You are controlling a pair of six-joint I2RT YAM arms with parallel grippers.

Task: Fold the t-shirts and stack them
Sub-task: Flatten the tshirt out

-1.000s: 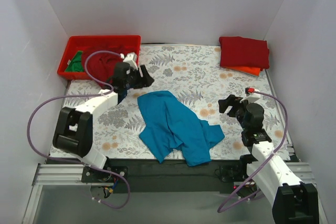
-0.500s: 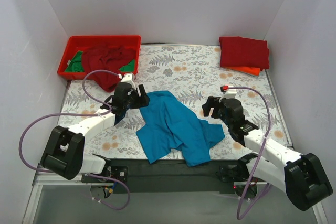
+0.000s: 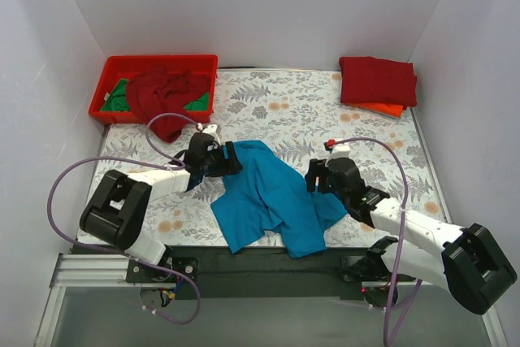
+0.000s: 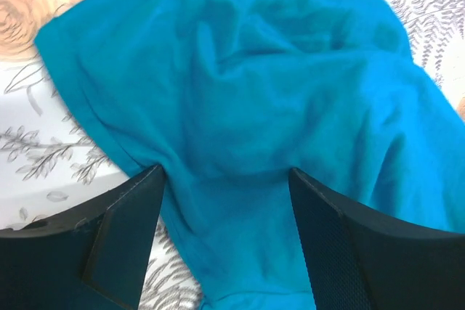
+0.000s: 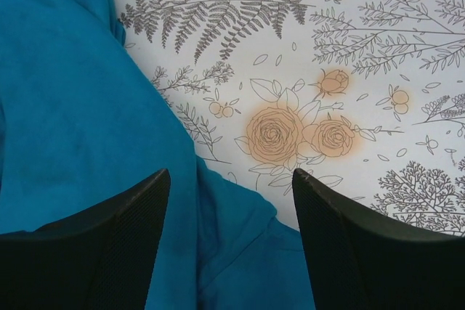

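1. Top view: the task looks partly done. In the upper right of the frame a folded dark red shirt (image 3: 378, 79) lies on an orange shirt (image 3: 383, 109), a stack already begun.
2. In the upper left, the red tray (image 3: 160, 59) holds a crumpled dark red shirt (image 3: 162, 93) that spills over its near rim, and a green shirt (image 3: 119, 97). Both appear to be waiting their turn.
3. Low in the centre the teal-blue t-shirt (image 3: 272, 197) lies rumpled and unevenly spread, not yet folded. The left pincer (image 3: 230, 160) sits at its upper left edge and the right pincer (image 3: 313, 178) at its right edge, both released.
4. Left wrist view: the left pincer (image 4: 225, 179) has its jaws wide apart with wrinkled teal cloth (image 4: 276, 85) between and beyond them. Nothing is pinched.
5. Right wrist view: the right pincer (image 5: 231, 179) is likewise unclenched and straddles the shirt's edge. Teal cloth fills the left of the frame and the bare print the right.
6. The surface (image 3: 284, 111) carries a white cover printed with grey ferns and orange roses. Plain white walls (image 3: 244, 6) close it in at the back and on both sides.
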